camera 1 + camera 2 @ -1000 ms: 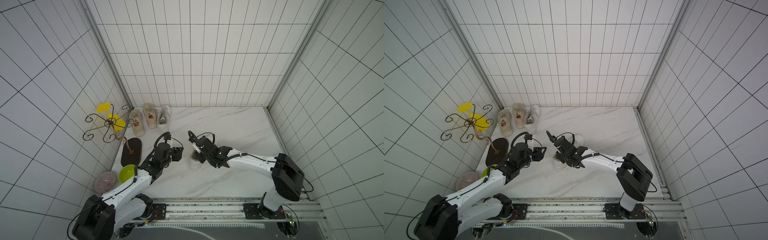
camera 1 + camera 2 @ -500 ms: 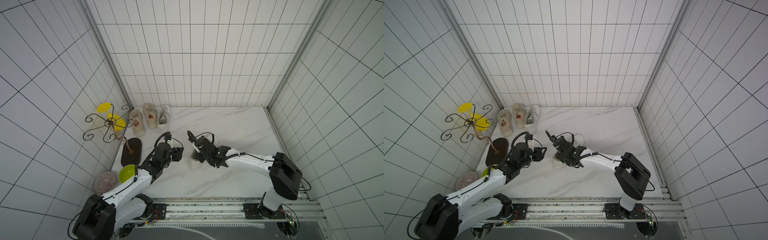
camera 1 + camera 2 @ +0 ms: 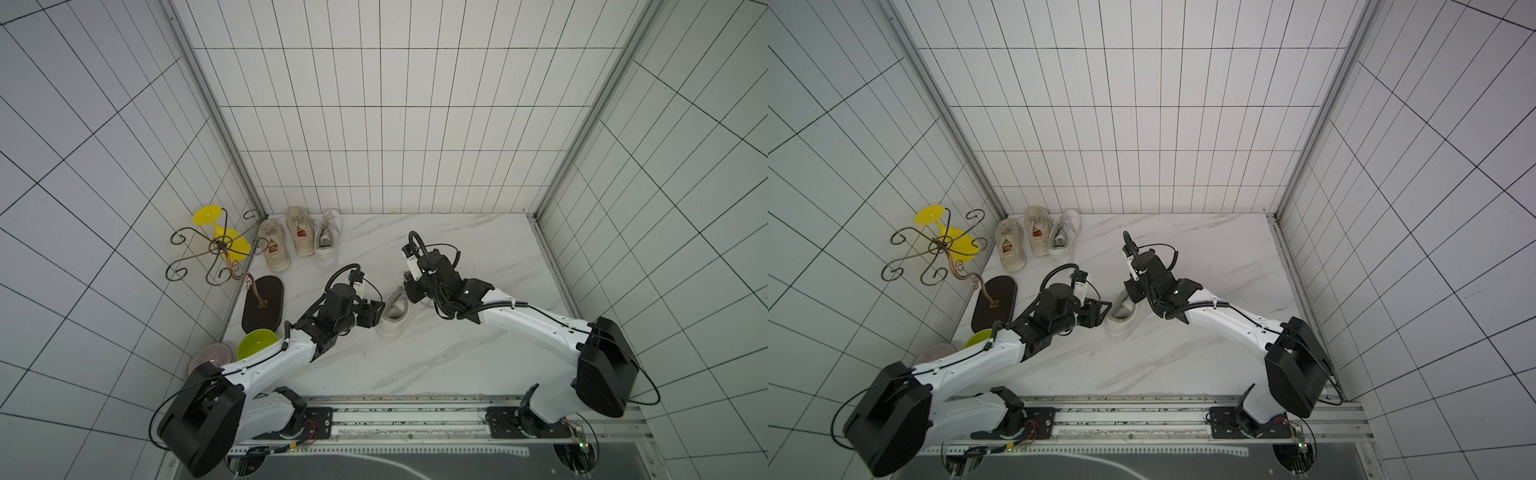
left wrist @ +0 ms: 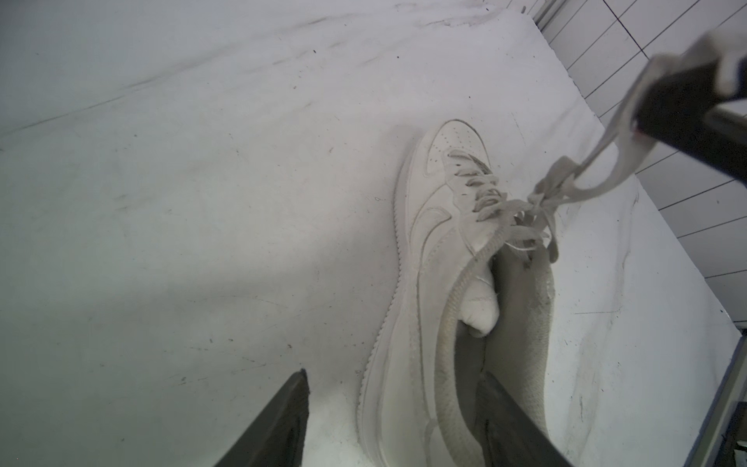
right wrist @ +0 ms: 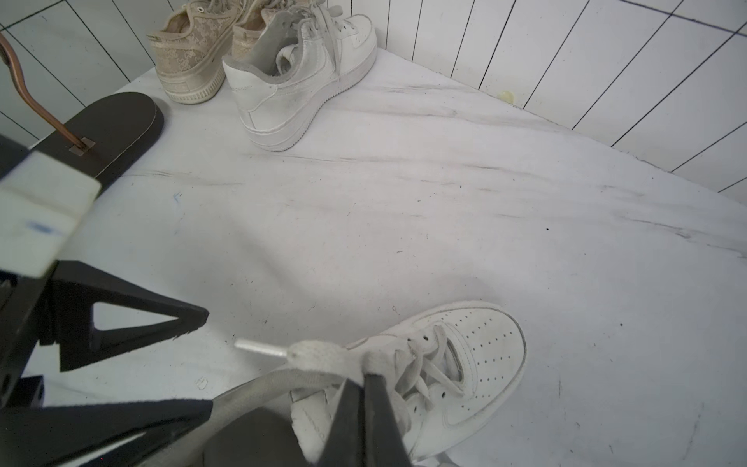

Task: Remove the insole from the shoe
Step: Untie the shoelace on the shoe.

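Shoe (image 3: pixel 394 319) (image 4: pixel 428 242): white low-top sneaker standing on its sole mid-table (image 3: pixel 457 365), between the two arms and well apart from the three shoes in the back-left corner. The heel end faces the left gripper (image 4: pixel 393 375); the toe points away from it. Branding: a stitched swoosh on the side panel, clear in the left wrist view, is the only mark I can make out.

Insole: can't make it out, since the shoe opening is in shadow.

Left gripper: jaws spread, straddling the shoe's side wall at the heel. One finger (image 4: pixel 509 408) is over the opening, the other over bare table outside it. Can't tell if either touches.

Right gripper (image 5: pixel 366 380): jaws pressed together, pinching the lace (image 5: pixel 319 358) above the tongue. The lace runs taut from the eyelets up to the fingers (the loose end with its plastic tip sticks out past them).

Corner: two beige shoes (image 5: pixel 190 44) with a repeating monogram weave. A lettered strip on one heel is too blurred to read. Orange tags (image 3: pixel 272 248) inside them are also unreadable. A white sneaker (image 5: pixel 291 77) sits just beside them.

Left edge of the table: a dark oval base (image 3: pixel 262 304) under a scrolled wire stand (image 3: pixel 216 249) holding a yellow glass (image 3: pixel 208 216), plus a green bowl (image 3: pixel 257 343) and a pinkish plate (image 3: pixel 210 357).
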You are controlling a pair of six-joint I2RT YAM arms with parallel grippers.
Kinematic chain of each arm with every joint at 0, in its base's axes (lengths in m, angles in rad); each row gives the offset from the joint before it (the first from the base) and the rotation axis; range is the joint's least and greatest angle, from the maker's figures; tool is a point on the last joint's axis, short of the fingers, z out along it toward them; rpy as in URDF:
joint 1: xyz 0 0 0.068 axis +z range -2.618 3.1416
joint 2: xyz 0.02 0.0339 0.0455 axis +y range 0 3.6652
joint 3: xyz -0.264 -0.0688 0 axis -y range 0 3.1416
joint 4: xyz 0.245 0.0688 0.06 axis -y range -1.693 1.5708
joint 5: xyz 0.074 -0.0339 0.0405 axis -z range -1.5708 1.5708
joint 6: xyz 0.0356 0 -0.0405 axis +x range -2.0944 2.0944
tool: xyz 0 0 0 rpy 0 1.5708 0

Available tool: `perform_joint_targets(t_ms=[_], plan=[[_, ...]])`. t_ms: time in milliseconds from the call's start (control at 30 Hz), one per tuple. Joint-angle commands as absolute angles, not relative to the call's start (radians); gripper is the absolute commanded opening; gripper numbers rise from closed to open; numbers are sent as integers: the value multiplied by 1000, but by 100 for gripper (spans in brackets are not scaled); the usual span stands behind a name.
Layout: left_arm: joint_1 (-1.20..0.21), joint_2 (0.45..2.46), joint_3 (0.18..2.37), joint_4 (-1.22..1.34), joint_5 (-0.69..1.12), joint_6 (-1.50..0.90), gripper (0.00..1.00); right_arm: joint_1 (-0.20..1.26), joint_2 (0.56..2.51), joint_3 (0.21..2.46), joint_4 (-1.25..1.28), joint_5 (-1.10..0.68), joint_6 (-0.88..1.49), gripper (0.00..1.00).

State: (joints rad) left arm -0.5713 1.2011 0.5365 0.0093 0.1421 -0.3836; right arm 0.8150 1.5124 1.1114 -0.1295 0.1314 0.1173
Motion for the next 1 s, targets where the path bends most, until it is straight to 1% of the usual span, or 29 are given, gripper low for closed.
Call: perform_joint_targets(t_ms=[0, 267, 367, 500, 567, 633, 700, 833, 967], plan=[[-579, 1240, 576, 53, 186, -363, 65, 783, 1494, 1049, -117, 53, 174, 0], [-602, 1344, 632, 50, 189, -353, 65, 761, 1488, 975, -83, -39, 214, 0], [-609, 1374, 643, 49, 179, -353, 62, 760, 1473, 924, -56, -56, 233, 1], [-615, 1414, 662, 40, 161, -356, 51, 761, 1433, 863, -20, -54, 267, 4], [-619, 1424, 668, 37, 151, -360, 42, 761, 1418, 840, -7, -44, 283, 6], [-622, 1431, 672, 34, 139, -362, 36, 761, 1406, 821, 3, -34, 295, 10], [-624, 1435, 673, 32, 132, -361, 32, 760, 1397, 806, 8, -24, 302, 13], [-632, 1436, 676, 31, 122, -362, 24, 761, 1384, 785, 17, -24, 305, 22], [-636, 1429, 674, 29, 106, -363, 19, 760, 1361, 765, 23, -28, 302, 31]])
